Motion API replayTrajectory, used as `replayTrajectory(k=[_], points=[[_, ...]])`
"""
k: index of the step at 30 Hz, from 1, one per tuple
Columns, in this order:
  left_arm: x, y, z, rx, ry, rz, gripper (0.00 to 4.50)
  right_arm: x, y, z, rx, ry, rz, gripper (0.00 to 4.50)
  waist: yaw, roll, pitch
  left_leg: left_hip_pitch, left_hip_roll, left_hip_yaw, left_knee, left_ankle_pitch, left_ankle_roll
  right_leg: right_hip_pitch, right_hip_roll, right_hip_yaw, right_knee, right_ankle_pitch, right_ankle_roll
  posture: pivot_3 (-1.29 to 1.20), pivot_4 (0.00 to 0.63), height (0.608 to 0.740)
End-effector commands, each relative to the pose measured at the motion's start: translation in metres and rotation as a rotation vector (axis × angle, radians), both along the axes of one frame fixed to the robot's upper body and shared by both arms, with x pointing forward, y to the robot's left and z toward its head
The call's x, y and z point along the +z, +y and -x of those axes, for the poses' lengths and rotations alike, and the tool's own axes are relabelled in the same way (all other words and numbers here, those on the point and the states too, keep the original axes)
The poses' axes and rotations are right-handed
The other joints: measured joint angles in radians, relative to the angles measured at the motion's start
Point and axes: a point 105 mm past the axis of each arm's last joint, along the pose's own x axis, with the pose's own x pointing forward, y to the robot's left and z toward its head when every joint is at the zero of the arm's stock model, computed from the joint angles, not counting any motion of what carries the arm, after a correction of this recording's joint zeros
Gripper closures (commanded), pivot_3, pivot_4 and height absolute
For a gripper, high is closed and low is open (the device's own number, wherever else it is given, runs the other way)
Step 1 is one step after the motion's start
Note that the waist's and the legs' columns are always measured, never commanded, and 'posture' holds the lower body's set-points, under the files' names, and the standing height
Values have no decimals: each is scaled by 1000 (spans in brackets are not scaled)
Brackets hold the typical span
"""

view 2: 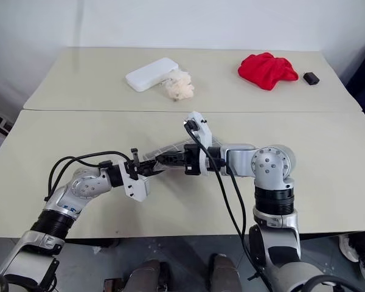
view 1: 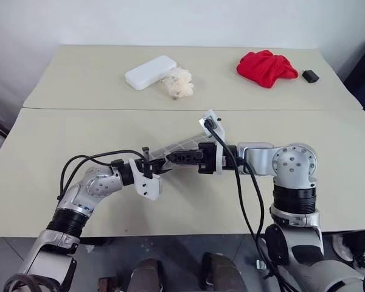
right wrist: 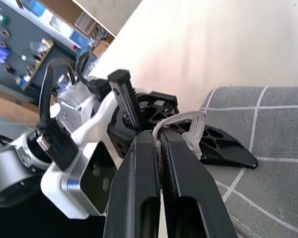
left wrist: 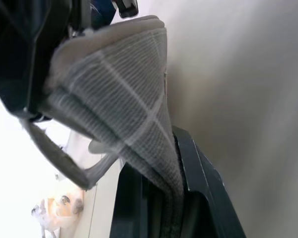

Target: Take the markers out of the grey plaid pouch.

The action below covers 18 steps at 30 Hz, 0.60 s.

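We see the pouch (view 1: pixel 179 149) held off the table (view 1: pixel 328 182), stretched between our two grippers over the near table's middle. It slants: its lower end sits in the left gripper (view 1: pixel 155 165), and it rises toward the right gripper (view 1: pixel 181 156), which meets it from the opposite side.

The left gripper is clamped on the pouch. In the left wrist view the grey plaid fabric (left wrist: pixel 134 119) runs down between the two black fingers (left wrist: pixel 201 183), which pinch it tight, and the far part of the pouch fans out beyond them.

The right gripper's fingers (right wrist: pixel 139 188) are together. In the right wrist view they close on a thin pale loop (right wrist: pixel 181 124) at the pouch's edge, with the plaid cloth (right wrist: pixel 268 148) spread just beside them; we take the loop for the zipper pull, though we cannot tell for sure. The left gripper (right wrist: pixel 139 111) shows just past it, the two nearly touching tip to tip.

We cannot tell whether the pouch is open, and the markers are hidden from us.

On the far table lie a white box (view 1: pixel 150 72), a pale crumpled wad (view 1: pixel 177 83) touching it, a red cloth (view 1: pixel 266 67) and a small black object (view 1: pixel 310 76), all well apart from the pouch.
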Motion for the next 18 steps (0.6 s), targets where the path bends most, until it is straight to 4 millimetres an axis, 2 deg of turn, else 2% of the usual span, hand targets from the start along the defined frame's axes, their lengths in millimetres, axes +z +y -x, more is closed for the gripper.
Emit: replayTrajectory(k=[1,7,8,9,10,13,18], points=[[0,-2,4,-19,-1,-1,4500,12,-3,4,15,-20,-59,4459,0,0,0,0,0,0,0,0,0,0,0,0,0,0,0,0,150,740],[0,-3,5,-24,2,-1,4500,12,-5,4,10,17,-66,4459,-2,0,0,0,0,0,0,0,0,0,0,0,0,0,0,0,150,740],[0,-3,5,-25,3,0,4500,17,-3,13,82,27,-95,4459,-2,0,0,0,0,0,0,0,0,0,0,0,0,0,0,0,150,740],[0,-3,5,-25,4,0,4500,20,-1,16,99,26,-103,3977,-2,0,0,0,0,0,0,0,0,0,0,0,0,0,0,0,150,740],[0,-3,5,-26,5,1,4500,21,-1,16,98,19,-97,3785,-2,0,0,0,0,0,0,0,0,0,0,0,0,0,0,0,150,740],[-1,-4,6,-30,5,2,4500,17,0,13,77,12,-57,2828,-4,0,0,0,0,0,0,0,0,0,0,0,0,0,0,0,150,740],[0,-4,5,-30,6,5,4500,9,0,8,48,41,-7,2828,-7,0,0,0,0,0,0,0,0,0,0,0,0,0,0,0,150,740]])
